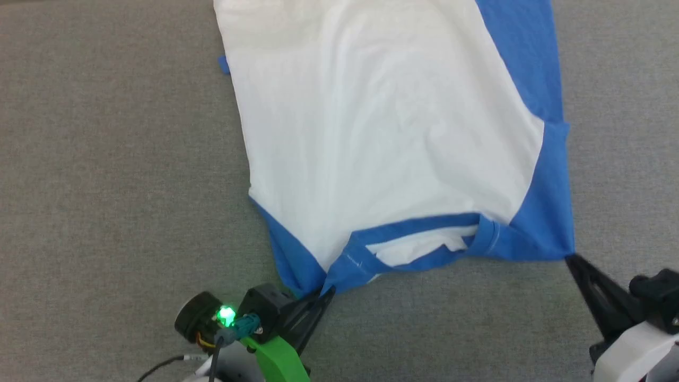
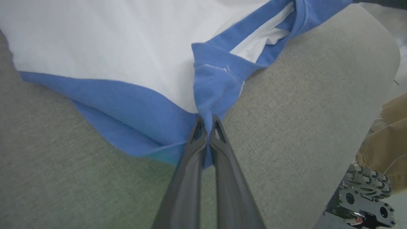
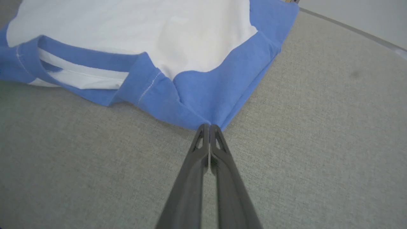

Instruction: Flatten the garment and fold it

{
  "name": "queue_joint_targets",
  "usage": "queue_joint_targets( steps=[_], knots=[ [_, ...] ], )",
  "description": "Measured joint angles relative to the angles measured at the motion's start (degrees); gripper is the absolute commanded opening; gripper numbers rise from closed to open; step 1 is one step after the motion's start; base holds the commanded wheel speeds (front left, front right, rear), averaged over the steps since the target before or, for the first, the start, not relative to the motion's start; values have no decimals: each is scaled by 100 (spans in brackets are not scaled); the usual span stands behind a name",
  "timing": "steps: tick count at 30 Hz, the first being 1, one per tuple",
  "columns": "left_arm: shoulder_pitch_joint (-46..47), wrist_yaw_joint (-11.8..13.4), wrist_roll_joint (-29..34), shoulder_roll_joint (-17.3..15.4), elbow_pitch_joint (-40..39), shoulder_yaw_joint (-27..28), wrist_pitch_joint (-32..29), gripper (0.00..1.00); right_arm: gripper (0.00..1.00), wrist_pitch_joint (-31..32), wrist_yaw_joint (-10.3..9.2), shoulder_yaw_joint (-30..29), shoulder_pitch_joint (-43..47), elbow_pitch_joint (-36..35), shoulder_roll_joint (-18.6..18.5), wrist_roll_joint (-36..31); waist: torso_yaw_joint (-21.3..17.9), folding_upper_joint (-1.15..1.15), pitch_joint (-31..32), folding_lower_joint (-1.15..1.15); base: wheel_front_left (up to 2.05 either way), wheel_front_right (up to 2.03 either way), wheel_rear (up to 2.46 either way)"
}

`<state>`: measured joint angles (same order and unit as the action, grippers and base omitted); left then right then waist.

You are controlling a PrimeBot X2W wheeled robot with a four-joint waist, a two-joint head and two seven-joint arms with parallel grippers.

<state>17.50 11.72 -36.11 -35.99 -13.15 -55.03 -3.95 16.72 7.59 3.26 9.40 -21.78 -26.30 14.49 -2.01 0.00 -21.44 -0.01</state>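
Left hand (image 2: 208,118) — pinching garment (image 1: 371,132) at blue shoulder | right hand (image 3: 209,126) — pinching blue corner | left wrist view: wheels (image 2: 365,181) at edge

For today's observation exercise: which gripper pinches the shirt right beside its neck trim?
The left gripper; the right gripper pinches the outer blue shoulder corner of the shirt.
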Motion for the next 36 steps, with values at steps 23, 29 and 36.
queue_joint_targets(
  steps=[23,29,36],
  knots=[
    [-1064,121,-844,-224,167,-193,-193,0,0,430,0,212,1410,214,399,-11,-54,0,824,0,0,0,0],
    [-1038,-8,-869,10,676,-229,-42,0,0,349,0,386,1268,579,506,-63,-66,0,905,0,0,0,0],
    [-1039,-123,-915,311,1307,-230,264,36,36,29,0,613,955,1283,563,-96,-68,0,1053,0,0,0,0]
  ],
)
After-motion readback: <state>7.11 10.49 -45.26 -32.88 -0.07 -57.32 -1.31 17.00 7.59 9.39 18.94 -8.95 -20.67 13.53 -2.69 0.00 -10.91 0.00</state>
